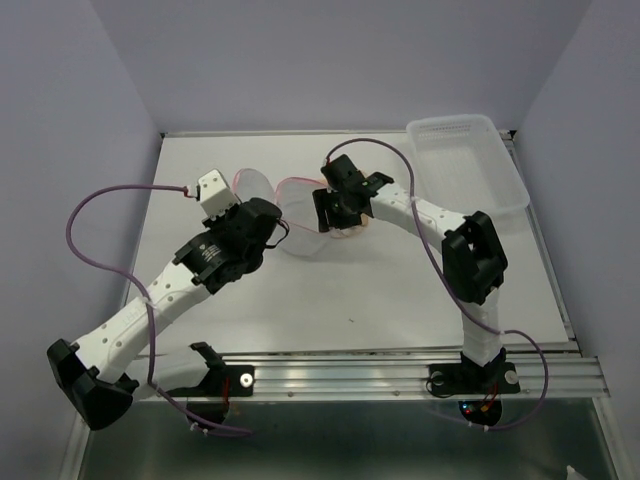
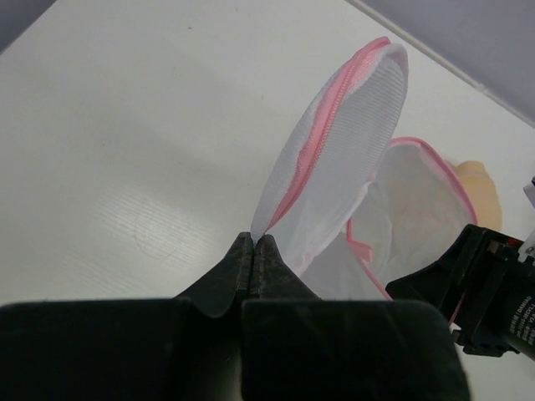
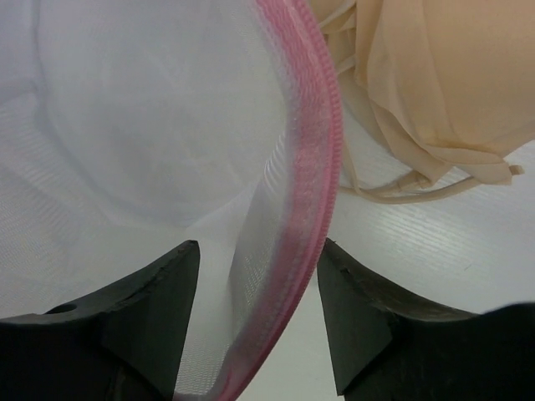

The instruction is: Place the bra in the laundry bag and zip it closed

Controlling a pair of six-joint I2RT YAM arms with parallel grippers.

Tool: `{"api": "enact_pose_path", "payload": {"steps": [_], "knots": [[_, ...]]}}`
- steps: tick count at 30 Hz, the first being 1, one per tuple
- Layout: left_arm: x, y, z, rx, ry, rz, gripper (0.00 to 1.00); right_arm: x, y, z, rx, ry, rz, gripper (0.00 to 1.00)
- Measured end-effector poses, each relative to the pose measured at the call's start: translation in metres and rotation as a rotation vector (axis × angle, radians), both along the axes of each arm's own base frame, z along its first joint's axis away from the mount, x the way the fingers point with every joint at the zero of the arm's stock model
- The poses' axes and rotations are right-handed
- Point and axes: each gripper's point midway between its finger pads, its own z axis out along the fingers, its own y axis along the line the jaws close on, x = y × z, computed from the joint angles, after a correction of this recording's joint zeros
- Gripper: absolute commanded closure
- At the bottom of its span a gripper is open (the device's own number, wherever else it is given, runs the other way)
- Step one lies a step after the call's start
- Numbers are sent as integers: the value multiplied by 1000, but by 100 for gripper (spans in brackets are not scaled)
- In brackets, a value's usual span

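Observation:
The laundry bag (image 2: 414,213) lies open on the table, a white mesh pouch with a pink zipper rim. Its round lid flap (image 2: 343,142) stands upright. My left gripper (image 2: 253,240) is shut on the flap's lower edge. In the top view the left gripper (image 1: 277,228) sits just left of the laundry bag (image 1: 300,228). My right gripper (image 3: 257,261) is open, its fingers on either side of the pink rim (image 3: 313,192) without pinching it. The peach bra (image 3: 443,75) lies on the table just outside the rim, its straps loose. From above, the bra (image 1: 352,234) peeks out under the right gripper (image 1: 334,218).
A clear-white plastic basket tray (image 1: 470,170) stands at the back right corner. The right arm's black wrist (image 2: 489,292) is close to the bag's right side. Purple cables loop over both arms. White walls enclose the table on the left, back and right.

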Motion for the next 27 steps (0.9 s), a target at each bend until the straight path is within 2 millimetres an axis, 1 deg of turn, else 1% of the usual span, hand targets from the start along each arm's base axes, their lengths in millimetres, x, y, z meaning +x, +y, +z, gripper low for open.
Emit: {"api": "enact_pose_path", "payload": {"steps": [3, 5, 7, 8, 9, 11, 15, 18, 22, 24, 27], "knots": [[1, 0, 13, -5, -49, -35, 100, 4, 4, 7, 12, -18, 14, 24], [1, 0, 21, -6, -79, -56, 100, 4, 7, 13, 29, -27, 27, 23], [1, 1, 27, -4, -104, -70, 100, 4, 12, 23, 54, -37, 50, 17], [1, 1, 30, -2, -114, -76, 100, 4, 14, 29, 69, -43, 61, 13], [2, 1, 33, 0, -122, -81, 100, 3, 17, 36, 86, -53, 75, 7], [3, 0, 36, 7, -137, -90, 100, 3, 20, 49, 113, -75, 99, 2], [6, -1, 33, 29, -131, -100, 100, 0, 23, 73, 152, -118, 149, 0], [9, -4, 29, 41, -121, -100, 100, -5, 26, 87, 176, -142, 193, 0], [13, -7, 21, 62, -96, -102, 100, -3, 25, 98, 194, -168, 210, 0], [13, -8, 19, 70, -91, -104, 100, 4, 18, 99, 192, -176, 200, 0], [13, -7, 19, 84, -90, -109, 100, 22, -4, 98, 188, -183, 173, 0]]}}
